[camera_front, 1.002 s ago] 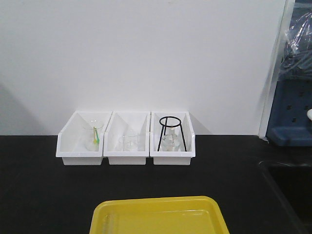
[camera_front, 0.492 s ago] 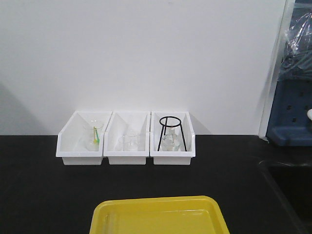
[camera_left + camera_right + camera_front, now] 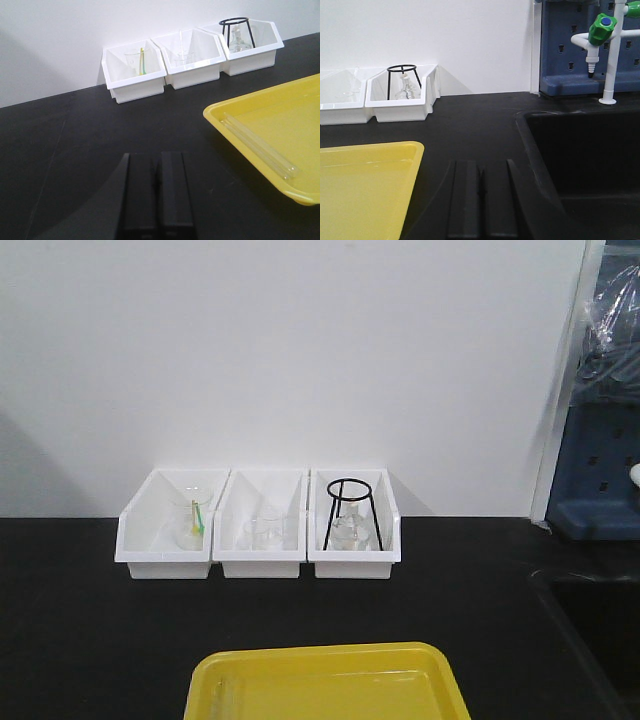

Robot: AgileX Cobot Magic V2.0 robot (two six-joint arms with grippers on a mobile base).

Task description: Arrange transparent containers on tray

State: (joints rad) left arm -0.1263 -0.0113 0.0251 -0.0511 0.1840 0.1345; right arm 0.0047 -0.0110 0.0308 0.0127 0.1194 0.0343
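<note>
White wall backs a black worktop [image 3: 90, 640], with three white bins [image 3: 258, 525] lined up against it at the far side and a sink [image 3: 590, 160] sunk into the right end under a green-capped tap [image 3: 601, 30]. Near the front edge sits the yellow tray [image 3: 250, 107], and the two clear tubes [image 3: 260, 150] lie inside it, side by side and touching, along its left rim; they rest flat because their round bottoms would not let them stand, and the raised rim beside them keeps them from rolling off. Judging from that, the arranging looks done or close to it. Both arms sit low and back from the tray, empty: the left claw [image 3: 150, 195] has its fingers pressed together with only a thin seam between them, holding nothing, and the right claw [image 3: 480, 200] is likewise closed on nothing, between the tray and the sink. In the front view the tubes are almost impossible to pick out, only a faint sheen at the tray's left rim, and the tray's near part is cut off by the frame. Glassware in the bins is hard to read: a beaker with a green and yellow stick [image 3: 196, 518] in the left bin, blurred clear pieces in the middle one, and a flask under a black wire stand [image 3: 351, 512] in the right.
</note>
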